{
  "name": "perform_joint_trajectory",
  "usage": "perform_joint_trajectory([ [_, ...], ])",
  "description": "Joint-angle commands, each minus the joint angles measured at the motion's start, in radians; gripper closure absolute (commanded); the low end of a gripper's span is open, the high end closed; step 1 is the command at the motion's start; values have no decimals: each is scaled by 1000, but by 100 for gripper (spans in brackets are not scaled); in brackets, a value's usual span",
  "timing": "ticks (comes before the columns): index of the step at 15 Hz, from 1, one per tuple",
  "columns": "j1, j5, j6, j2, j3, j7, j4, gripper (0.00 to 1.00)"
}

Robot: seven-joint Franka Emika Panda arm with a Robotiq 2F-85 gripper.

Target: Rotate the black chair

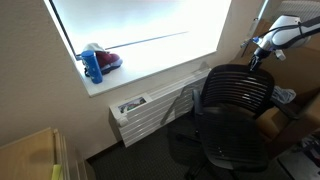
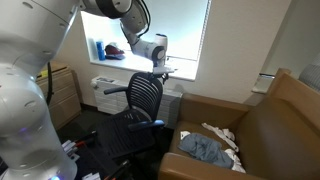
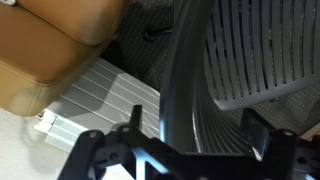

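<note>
Window (image 1: 140, 30), wide and glaring white, across the far wall in both exterior views, deep sill (image 1: 160, 75) along its foot. Tan leather sofa (image 2: 275, 115) next, filling the right of an exterior view, a brown cushion of it at the upper left of the wrist view. White robot arm (image 2: 30, 90), bulky and close in the foreground of an exterior view, bending up and over toward the window. Black chair (image 1: 235, 108) upright on the dark floor (image 1: 140, 155) in front of the window, between sofa and radiator, with slatted mesh backrest above, seat and armrests below. White slatted radiator (image 1: 150, 108) under the sill, just beside the black chair, seen too in the wrist view beyond the backrest rim. Pale wooden cabinet (image 1: 30, 155) in the lower left corner of an exterior view, well apart from the black chair. Crumpled grey-blue cloth (image 2: 205, 148) lying on the sofa seat. Gripper (image 3: 190, 140) at the top edge of the backrest in both exterior views, released and clamped on nothing: fingers (image 3: 128, 140) spread wide, the dark curved rim of the backrest passing up between them in the wrist view, contact with either finger impossible to tell. Blue bottle (image 1: 92, 66) standing at the left end of the sill, red object (image 1: 108, 60) right against it, too small and blurred to name.
</note>
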Motion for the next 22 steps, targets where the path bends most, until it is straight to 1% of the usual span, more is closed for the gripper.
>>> perform_joint_trajectory([
  [1,-7,-9,-1,9,9,9,3,0],
  [3,-9,-7,7,7,13,9,2,26],
  [11,-7,-23,34,3,7,10,8,81],
  [12,-6,-26,33,1,6,9,9,90],
  [14,-11,-27,15,-3,18,-23,7,92],
  [16,-28,-21,2,-2,62,-128,16,92],
  [18,0,-13,-20,-16,97,-166,18,92],
  [19,4,8,-39,-35,126,-183,6,92],
  [22,7,45,-38,-70,209,-257,-16,92],
])
